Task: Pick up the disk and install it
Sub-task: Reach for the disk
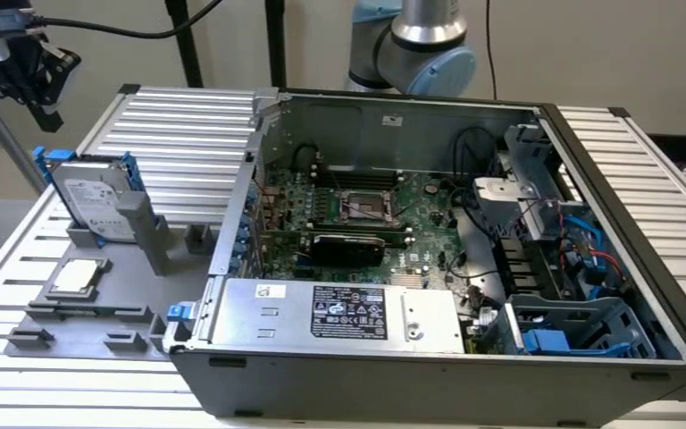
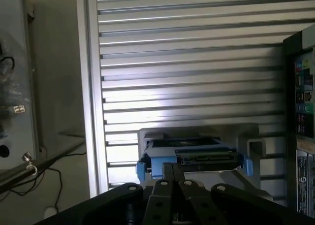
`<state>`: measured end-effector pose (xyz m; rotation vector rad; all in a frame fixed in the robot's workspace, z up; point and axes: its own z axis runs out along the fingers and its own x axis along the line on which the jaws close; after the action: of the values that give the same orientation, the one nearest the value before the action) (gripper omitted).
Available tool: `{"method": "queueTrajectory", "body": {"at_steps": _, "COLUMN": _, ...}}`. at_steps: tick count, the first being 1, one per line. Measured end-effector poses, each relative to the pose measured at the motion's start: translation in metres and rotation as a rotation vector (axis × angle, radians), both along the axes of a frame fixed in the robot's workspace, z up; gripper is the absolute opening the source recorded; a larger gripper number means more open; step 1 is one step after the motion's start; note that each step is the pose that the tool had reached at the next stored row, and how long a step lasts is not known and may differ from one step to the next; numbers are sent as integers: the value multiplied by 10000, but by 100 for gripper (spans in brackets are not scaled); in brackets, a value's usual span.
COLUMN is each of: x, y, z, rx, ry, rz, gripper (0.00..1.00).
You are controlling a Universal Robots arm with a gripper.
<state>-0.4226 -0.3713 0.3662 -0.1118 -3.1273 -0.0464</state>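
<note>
On the counter [image 1: 188, 125], the disk [image 1: 90, 201] stands on edge in a holder [image 1: 140, 237] at the exterior view's left, and a chip [image 1: 76, 275] lies nearer on the same holder. The open computer case [image 1: 629, 223] sits to the right. Inside it, the power supply box [image 1: 331, 313] lies near, with the motherboard [image 1: 367, 214] behind it.

We lose the arm [image 1: 421, 36] at the exterior view's top edge, so there's just a stub of it. The disk [image 1: 96, 201] has its lower end buried in the grey holder [image 1: 135, 232], and its label print's too tiny for us to read. From the wrist, the gripper [image 2: 175, 168] blocks the disk's near edge, and the picture edge chops the gripper itself.
</note>
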Motion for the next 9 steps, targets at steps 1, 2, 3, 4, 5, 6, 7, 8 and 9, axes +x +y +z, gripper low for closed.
{"method": "queueTrajectory", "body": {"at_steps": 1, "x": 0, "y": 0, "z": 0, "rx": 0, "ry": -1, "rz": -1, "gripper": 0}}
{"method": "queueTrajectory", "body": {"at_steps": 2, "x": 0, "y": 0, "z": 0, "rx": 0, "ry": 0, "rz": -1, "gripper": 0}}
{"method": "queueTrajectory", "body": {"at_steps": 3, "x": 0, "y": 0, "z": 0, "rx": 0, "ry": 0, "rz": -1, "gripper": 0}}
{"method": "queueTrajectory", "body": {"at_steps": 4, "x": 0, "y": 0, "z": 0, "rx": 0, "ry": -1, "rz": 0, "gripper": 0}}
{"method": "queueTrajectory", "body": {"at_steps": 5, "x": 0, "y": 0, "z": 0, "rx": 0, "ry": 0, "rz": 0, "gripper": 0}}
{"method": "queueTrajectory", "body": {"at_steps": 6, "x": 0, "y": 0, "z": 0, "rx": 0, "ry": 0, "rz": 0, "gripper": 0}}
{"method": "queueTrajectory", "body": {"at_steps": 7, "x": 0, "y": 0, "z": -1, "rx": 0, "ry": -1, "rz": -1, "gripper": 0}}
{"method": "queueTrajectory", "body": {"at_steps": 8, "x": 0, "y": 0, "z": 0, "rx": 0, "ry": 0, "rz": 0, "gripper": 0}}
{"method": "queueTrajectory", "body": {"at_steps": 9, "x": 0, "y": 0, "z": 0, "rx": 0, "ry": -1, "rz": 0, "gripper": 0}}
